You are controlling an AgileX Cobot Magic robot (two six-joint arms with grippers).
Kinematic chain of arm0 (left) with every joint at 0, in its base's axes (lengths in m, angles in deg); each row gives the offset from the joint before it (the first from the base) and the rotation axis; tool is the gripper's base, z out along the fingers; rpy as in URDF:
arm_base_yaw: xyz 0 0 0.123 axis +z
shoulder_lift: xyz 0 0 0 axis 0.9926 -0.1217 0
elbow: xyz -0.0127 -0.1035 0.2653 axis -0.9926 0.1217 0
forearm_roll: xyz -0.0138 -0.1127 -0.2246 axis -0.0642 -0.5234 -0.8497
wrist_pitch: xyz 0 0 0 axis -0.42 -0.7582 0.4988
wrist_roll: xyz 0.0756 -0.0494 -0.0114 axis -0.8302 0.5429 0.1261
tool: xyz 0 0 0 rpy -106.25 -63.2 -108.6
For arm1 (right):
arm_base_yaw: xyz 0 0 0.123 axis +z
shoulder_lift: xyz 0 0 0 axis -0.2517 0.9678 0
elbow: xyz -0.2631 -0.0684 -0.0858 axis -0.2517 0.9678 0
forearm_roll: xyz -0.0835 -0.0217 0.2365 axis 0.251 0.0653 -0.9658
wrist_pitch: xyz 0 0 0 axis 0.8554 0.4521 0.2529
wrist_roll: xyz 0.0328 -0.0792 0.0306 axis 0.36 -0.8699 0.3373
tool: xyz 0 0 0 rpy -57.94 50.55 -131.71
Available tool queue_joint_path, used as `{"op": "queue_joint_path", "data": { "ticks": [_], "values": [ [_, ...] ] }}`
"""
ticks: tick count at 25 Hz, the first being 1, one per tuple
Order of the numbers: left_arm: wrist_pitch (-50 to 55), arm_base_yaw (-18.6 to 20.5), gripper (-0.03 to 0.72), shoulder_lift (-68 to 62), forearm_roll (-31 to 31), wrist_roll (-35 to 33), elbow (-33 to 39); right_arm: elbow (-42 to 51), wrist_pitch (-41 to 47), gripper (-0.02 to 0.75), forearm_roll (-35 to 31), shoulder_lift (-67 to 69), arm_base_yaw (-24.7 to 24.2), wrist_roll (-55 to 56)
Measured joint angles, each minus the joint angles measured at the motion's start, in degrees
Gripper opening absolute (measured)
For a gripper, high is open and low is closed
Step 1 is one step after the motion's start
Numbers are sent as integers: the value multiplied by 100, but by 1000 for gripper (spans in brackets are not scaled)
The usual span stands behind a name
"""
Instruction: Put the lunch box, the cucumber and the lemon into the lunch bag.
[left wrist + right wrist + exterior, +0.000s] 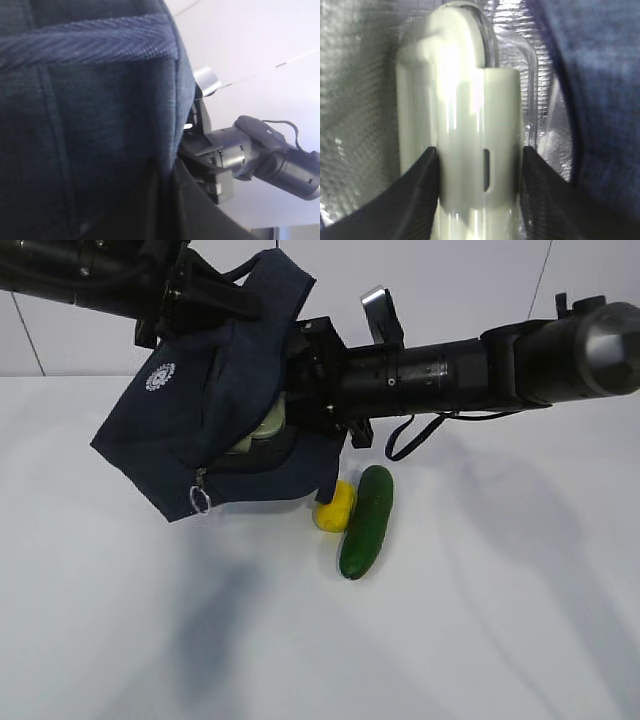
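The navy lunch bag (190, 420) hangs tilted above the table, its fabric held up by my left gripper (180, 295); the fabric fills about the left half of the left wrist view (90, 125) and hides the jaws there. My right gripper (479, 170) is shut on the lunch box (455, 100), sage-green lid edge-on, inside the bag's silver-lined opening. The box shows pale in the bag's mouth (268, 423). The yellow lemon (335, 506) and the dark green cucumber (367, 521) lie side by side, touching, on the white table below the bag.
The zipper's silver ring pull (200, 502) hangs at the bag's lower corner. The right arm (480, 365) reaches across from the right and shows in the left wrist view (260, 160). White table (500, 620) all round, wall behind.
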Motion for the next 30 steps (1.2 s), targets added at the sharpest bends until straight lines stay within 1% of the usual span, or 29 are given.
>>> {"op": "queue_joint_path", "data": {
  "ticks": [5, 10, 16, 30],
  "values": [
    [-323, 0, -6, -50, 11, 0, 0, -274, -10, 353, -22, 301, 0, 0],
    [-400, 0, -6, -232, 11, 0, 0, -375, 2, 353, -43, 521, 0, 23],
    [-421, 0, -6, -474, -69, 0, 0, -387, 14, 353, -32, 647, 22, 36],
    [-426, 0, -6, -481, -147, 0, 0, -387, 14, 353, -32, 647, 26, 36]
  ]
}}
